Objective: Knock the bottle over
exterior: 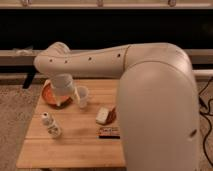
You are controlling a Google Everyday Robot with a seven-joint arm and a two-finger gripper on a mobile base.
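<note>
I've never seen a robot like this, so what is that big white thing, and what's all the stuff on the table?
That is a robot's big white arm. One camera looks down on a wooden table. The arm's gripper, its hand, hangs in front of a round orange bowl, next to a clear plastic cup. I cannot see it holding anything. A small white bottle with a rounded cap stands nearer the front left. A white packet and a flat dark bar lie further right.

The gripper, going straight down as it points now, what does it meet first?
Probably the bare table, in front of the orange bowl and right of the white bottle: the gripper hangs nearer the camera than the bowl, left of the clear cup. Depth is unclear.
</note>
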